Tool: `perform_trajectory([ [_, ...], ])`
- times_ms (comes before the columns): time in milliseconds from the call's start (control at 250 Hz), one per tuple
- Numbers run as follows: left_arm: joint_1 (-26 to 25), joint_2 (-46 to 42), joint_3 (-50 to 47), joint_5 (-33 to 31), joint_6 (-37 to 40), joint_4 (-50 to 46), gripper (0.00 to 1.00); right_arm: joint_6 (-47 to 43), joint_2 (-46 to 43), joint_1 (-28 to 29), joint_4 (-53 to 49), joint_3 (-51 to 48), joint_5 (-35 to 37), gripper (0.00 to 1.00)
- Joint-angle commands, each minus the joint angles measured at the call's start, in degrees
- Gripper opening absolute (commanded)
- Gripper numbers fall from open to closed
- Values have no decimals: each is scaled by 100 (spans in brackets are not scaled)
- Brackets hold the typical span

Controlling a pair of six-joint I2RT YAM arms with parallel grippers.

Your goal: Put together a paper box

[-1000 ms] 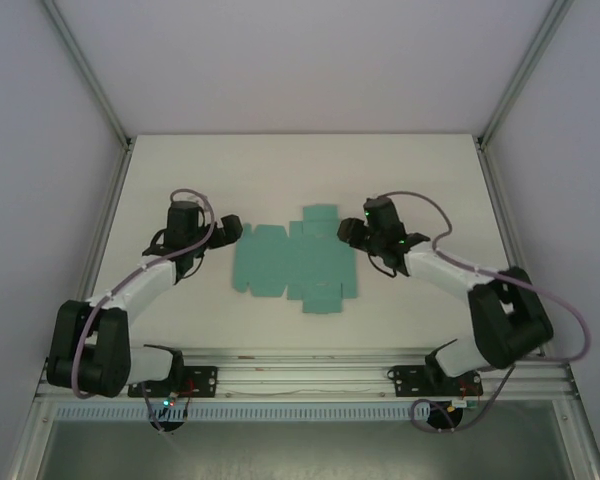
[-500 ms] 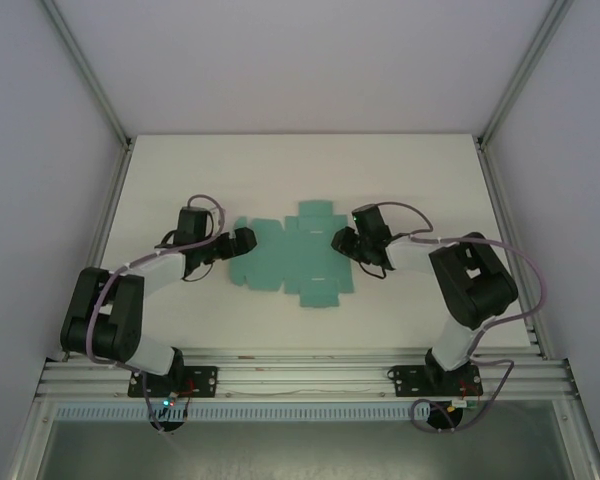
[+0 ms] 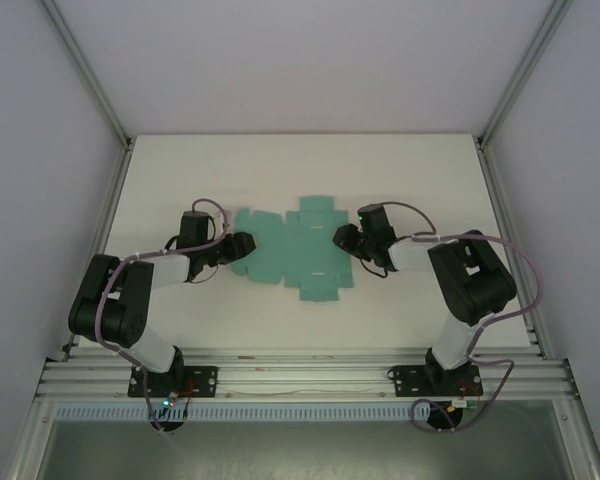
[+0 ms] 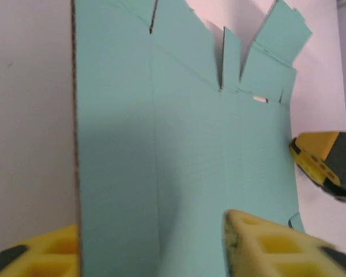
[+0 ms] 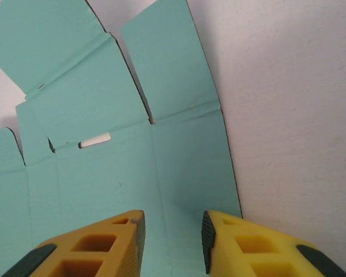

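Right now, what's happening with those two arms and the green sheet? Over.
Both jaws apart: left gripper at left end, right gripper at right end. Paper box: flat unfolded sheet. Nothing in the way.

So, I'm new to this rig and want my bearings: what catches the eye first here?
The paper box, still a flat teal sheet, lies in the middle of the white table. The left gripper sits at its left edge and the right gripper at its right edge, both with jaws apart.
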Motion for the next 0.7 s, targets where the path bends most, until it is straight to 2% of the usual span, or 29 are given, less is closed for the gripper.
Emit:
perform_trajectory([
  [0,-39,-93,80,127,5,326,35,-182,152,-125,-523,-375,-171,35],
  [76,-39,-177,115,137,-11,326,18,-301,34,-229,-485,-385,-339,36],
  [188,-39,-314,138,175,-47,359,0,-595,-255,-350,-576,-337,-463,39],
  [264,-31,-479,109,236,-73,454,0,-838,-574,-421,-818,-250,-471,43],
  [364,-25,-822,134,410,-136,567,0,-1072,-1125,-512,-1100,-170,-446,55],
  [452,-26,-1266,153,570,-377,793,0,-1248,-1662,-613,-1340,-146,-483,73],
  [560,-14,-1946,223,661,-591,890,0,-1410,-2414,-782,-1321,-255,-735,87],
  [696,12,-2796,315,713,-927,854,0,-1319,-3249,-1064,-1101,-394,-1365,95],
])
